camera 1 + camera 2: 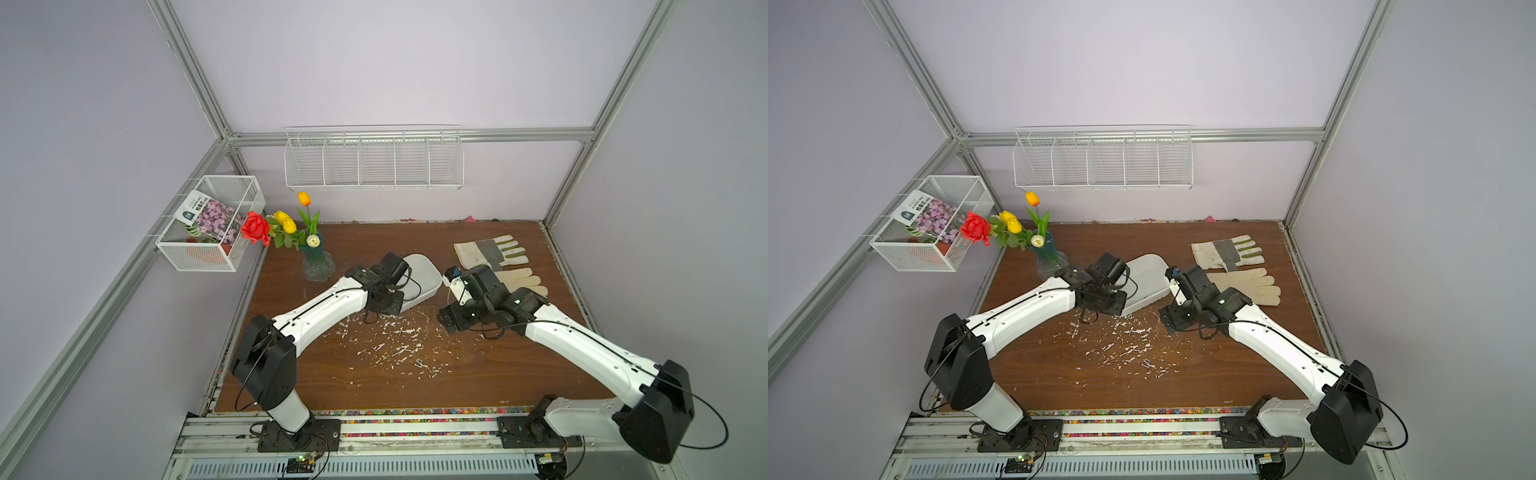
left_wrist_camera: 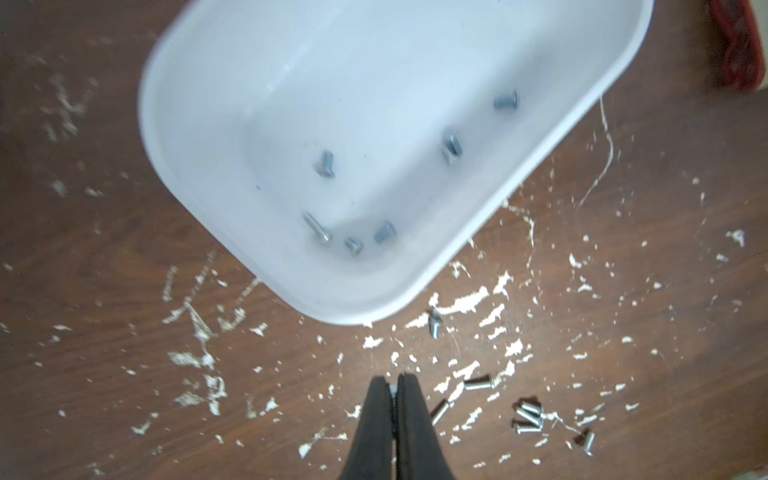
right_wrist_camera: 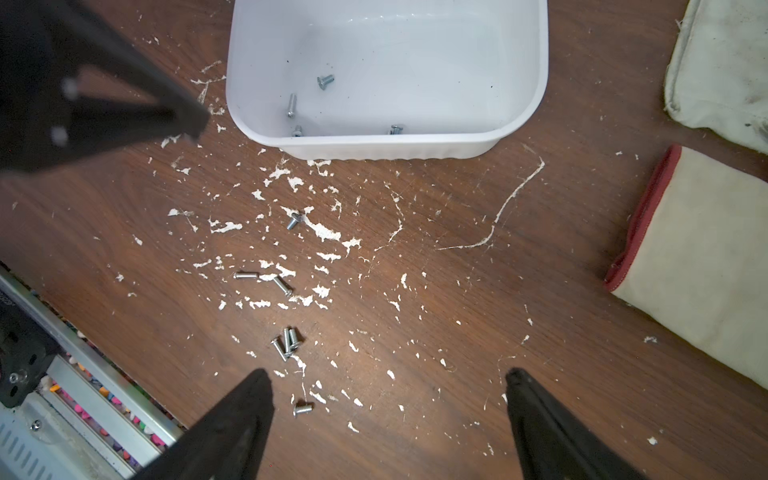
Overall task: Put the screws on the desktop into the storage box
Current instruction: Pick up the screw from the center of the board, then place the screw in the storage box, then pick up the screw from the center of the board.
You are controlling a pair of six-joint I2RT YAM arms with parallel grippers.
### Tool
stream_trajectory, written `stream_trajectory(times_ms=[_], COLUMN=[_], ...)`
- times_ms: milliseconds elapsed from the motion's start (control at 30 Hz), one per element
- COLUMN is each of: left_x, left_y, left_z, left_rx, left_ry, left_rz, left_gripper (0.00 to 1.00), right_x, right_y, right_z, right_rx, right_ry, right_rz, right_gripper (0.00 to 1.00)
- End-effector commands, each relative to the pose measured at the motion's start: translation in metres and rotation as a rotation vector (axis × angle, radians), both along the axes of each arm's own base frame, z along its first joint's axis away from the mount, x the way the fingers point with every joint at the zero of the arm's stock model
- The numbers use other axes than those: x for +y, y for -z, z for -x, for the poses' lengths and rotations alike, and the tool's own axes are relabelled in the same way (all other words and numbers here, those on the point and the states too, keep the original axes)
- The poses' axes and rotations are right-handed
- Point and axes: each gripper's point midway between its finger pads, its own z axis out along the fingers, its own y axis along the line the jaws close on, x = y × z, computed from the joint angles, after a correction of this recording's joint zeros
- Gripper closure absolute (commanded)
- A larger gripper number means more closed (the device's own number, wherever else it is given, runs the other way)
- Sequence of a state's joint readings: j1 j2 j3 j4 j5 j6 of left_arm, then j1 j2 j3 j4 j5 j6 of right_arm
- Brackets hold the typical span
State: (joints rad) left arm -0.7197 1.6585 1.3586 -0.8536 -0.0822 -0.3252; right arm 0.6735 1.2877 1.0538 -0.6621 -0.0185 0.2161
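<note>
White storage box (image 3: 386,147), set beside loose screws (image 3: 286,343), presumably for short carries (several already inside); left pincer (image 2: 392,380) pressed together, right pincer (image 3: 387,373) spread.

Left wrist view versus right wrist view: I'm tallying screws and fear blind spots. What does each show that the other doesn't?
Only the left wrist view shows six screws lying in the storage box. Only the right wrist view shows the open right end effector, the pale cloth of two gloves, and the box's ribbed outer wall, which hides some of the screws inside, so just four show. Both show the desktop, seven loose screws on it, and the shut left end effector.
</note>
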Motion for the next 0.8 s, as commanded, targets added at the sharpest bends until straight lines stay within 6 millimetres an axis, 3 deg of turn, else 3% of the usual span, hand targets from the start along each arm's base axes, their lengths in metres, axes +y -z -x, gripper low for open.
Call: stream_trajectory(times_ms=[0, 100, 267, 333, 433, 533, 633, 767], left_x=[0.0, -0.007, -0.014, -0.009, 0.006, 0.024, 0.038, 0.046], left_y=[-0.007, -0.008, -0.015, -0.023, -0.038, -0.048, -0.049, -0.052], left_z=[-0.033, -0.054, -0.064, -0.063, -0.052, -0.032, -0.009, 0.023], left_rx=[-0.071, -0.083, -0.093, -0.103, -0.102, -0.097, -0.078, -0.072], left_ry=[0.034, 0.041, 0.051, 0.042, 0.025, 0.022, 0.029, 0.063], left_rz=[-0.024, 0.002, 0.046, 0.049, 0.055, 0.075, 0.09, 0.154], left_gripper=[0.9, 0.72, 0.52, 0.51, 0.46, 0.22, 0.06, 0.0], right_x=[-0.005, -0.005, -0.002, 0.002, 0.009, 0.013, 0.022, 0.033], right_y=[0.003, 0.005, 0.008, 0.01, 0.019, 0.033, 0.045, 0.07], right_z=[0.002, 0.002, 0.003, 0.006, 0.01, 0.013, 0.017, 0.031], right_rx=[0.007, 0.012, 0.026, 0.042, 0.081, 0.108, 0.131, 0.163], right_ry=[0.014, 0.013, 0.001, -0.025, -0.049, -0.047, -0.056, -0.089], right_rz=[0.013, 0.015, 0.009, -0.003, -0.014, 0.003, 0.023, 0.109], right_gripper=[0.1, 0.1, 0.1, 0.1, 0.11, 0.14, 0.18, 0.27])
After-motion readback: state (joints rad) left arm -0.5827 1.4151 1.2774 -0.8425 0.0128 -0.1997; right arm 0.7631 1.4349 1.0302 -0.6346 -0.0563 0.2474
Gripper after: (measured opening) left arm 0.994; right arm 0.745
